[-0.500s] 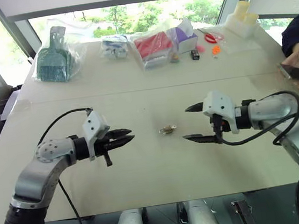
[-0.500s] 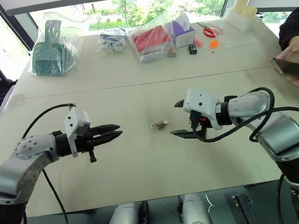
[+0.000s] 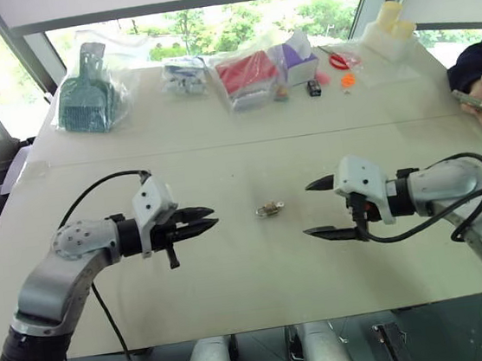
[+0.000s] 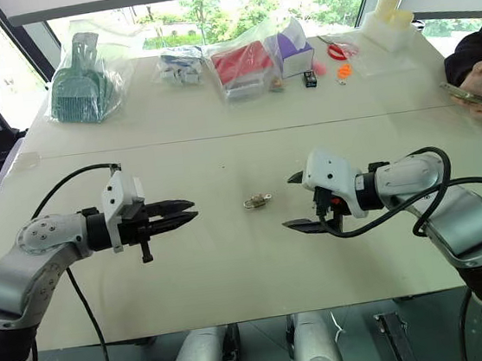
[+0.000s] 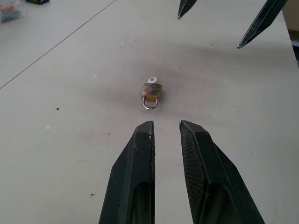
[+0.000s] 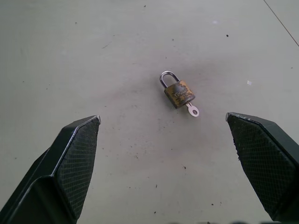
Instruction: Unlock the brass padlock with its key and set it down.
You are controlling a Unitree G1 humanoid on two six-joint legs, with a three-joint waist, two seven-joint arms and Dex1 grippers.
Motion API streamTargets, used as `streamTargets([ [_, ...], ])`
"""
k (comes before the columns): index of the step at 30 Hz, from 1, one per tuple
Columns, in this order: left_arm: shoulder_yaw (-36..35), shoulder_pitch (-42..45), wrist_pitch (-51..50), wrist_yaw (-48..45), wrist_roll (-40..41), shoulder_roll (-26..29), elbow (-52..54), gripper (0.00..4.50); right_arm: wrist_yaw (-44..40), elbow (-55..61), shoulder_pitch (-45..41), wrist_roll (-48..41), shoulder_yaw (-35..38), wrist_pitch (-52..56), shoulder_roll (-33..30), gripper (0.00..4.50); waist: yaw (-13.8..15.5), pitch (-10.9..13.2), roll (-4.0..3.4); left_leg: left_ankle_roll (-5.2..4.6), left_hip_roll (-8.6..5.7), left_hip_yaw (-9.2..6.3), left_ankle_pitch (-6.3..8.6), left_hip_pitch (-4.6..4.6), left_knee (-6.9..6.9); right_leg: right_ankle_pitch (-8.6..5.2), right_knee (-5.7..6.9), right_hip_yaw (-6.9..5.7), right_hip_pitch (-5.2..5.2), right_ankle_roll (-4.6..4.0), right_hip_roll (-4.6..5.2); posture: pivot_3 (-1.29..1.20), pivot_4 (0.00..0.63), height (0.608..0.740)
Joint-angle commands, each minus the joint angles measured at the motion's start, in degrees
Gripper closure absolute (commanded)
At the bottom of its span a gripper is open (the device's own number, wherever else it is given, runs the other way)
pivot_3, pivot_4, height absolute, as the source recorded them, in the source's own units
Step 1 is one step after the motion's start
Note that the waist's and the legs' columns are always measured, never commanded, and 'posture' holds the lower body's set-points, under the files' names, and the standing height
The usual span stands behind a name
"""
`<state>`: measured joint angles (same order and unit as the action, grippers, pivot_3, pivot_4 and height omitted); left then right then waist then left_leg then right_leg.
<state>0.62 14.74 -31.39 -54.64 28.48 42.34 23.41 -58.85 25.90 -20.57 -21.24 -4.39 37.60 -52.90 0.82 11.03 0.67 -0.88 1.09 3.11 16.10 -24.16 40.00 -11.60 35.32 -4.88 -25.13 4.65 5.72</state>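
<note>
A: How far is the task advanced?

B: Very little can be counted as done. The padlock (image 3: 269, 209) is seen lying flat on the table (image 3: 252, 275), near the middle of the head camera frame, between the two claws and touched by neither. Its shackle appears pushed in, so it is judged to be locked still. The key (image 6: 192, 110) is seen sticking out of the bottom of the body, so probably it is already inserted. Grasping, turning the key, opening the shackle and setting the lock down are all left.

A: How are the claws held?

B: The left gripper (image 3: 204, 221), at centre left of the frame, is nearly pressed together; only a narrow gap is left between its fingers, and nothing is pinched. The right gripper (image 3: 323, 209), at centre right, is spread wide and is empty as well. Both are pointed toward the lock.

A: How does the lock look?

B: A small brass block, worn and darkened in patches, is seen, with a thin silver loop and a little silver key head.
</note>
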Motion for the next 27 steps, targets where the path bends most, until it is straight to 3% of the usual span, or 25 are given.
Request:
streamTargets([
  [1, 1.01, 0.73, 3.32, -0.76, -1.82, 0.18, 0.63, 3.68, 0.08, 1.83, -0.44, -0.38, 1.02, -0.31, -0.58, 0.02, 0.0, 0.0, 0.0, 0.0, 0.0, 0.01, 0.0, 0.0, 0.0, 0.0, 0.0, 0.0, 0.0, 0.0, 0.0, 0.0, 0.15, 0.74],
  [11, 3.26, 1.22, 10.96, -3.36, -6.03, -0.52, -3.28, 3.68, 0.58, 2.19, -0.28, -0.19, 1.13, -0.13, -0.41, 0.02, 0.0, 0.0, 0.0, 0.0, 0.0, 0.02, 0.0, 0.0, 0.0, 0.0, -0.01, 0.0, 0.0, 0.0, 0.0, 0.0, 0.15, 0.74],
  [18, 5.9, 2.38, 15.65, -1.38, -8.69, -6.06, -6.99, 3.68, 1.98, 3.52, 0.9, -0.4, 1.68, 0.61, -0.32, 0.02, 0.1, 0.0, 0.0, 0.0, 0.0, 0.01, 0.0, 0.0, 0.0, 0.01, -0.01, 0.0, 0.01, 0.01, 0.0, 0.0, 0.15, 0.74],
  [21, 9.5, 3.73, 19.02, 0.32, -11.74, -11.22, -11.34, 2.79, 2.83, 3.93, 1.39, -0.11, 1.83, 0.63, -0.24, 0.0, 0.2, -0.01, 0.0, 0.0, -0.01, 0.01, 0.0, 0.0, 0.01, 0.05, -0.01, 0.0, 0.02, 0.08, 0.0, 0.0, 0.15, 0.74],
  [27, 14.65, 7.45, 26.76, 3.54, -19.19, -18.82, -22.5, 0.19, 4.28, 5.21, 2.18, -0.33, 2.55, 1.38, -0.47, 0.0, 0.06, -0.01, 0.01, -0.01, -0.13, 0.0, 0.0, 0.0, 0.02, 0.11, 0.0, 0.0, 0.03, 0.18, 0.0, 0.0, 0.15, 0.74],
])
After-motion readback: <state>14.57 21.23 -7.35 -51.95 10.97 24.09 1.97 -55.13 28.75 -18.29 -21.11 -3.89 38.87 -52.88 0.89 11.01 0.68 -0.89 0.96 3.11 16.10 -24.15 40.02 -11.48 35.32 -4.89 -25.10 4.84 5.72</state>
